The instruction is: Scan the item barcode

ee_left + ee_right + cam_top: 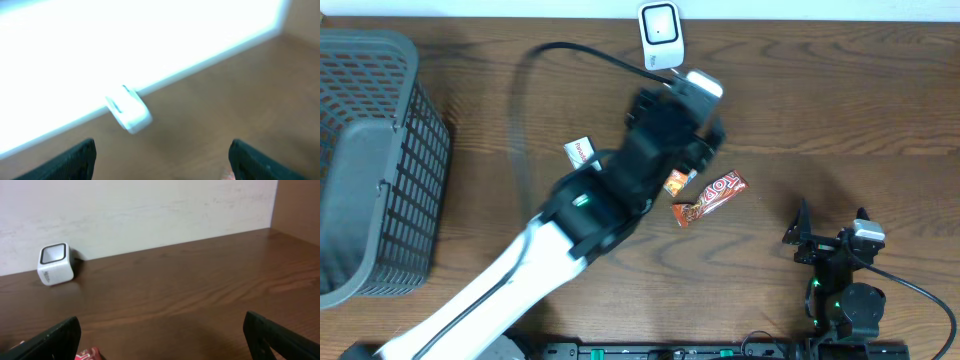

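We've got both grippers gaping, nothing held; scanner (661, 35) at 12.
Grey basket (365, 165) at 9. Left gripper (162, 152) wide open, empty; right gripper (161, 325) same, at 5. Candy bar (710, 198) just off centre twd 3 on wood table (840, 120), small orange pack (677, 182) beside it. White wall (150, 210) behind.

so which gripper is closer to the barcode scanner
Left. The left gripper is just in front of the white barcode scanner by the table's far edge, open and empty; the right gripper is at the near right side, well away from it.
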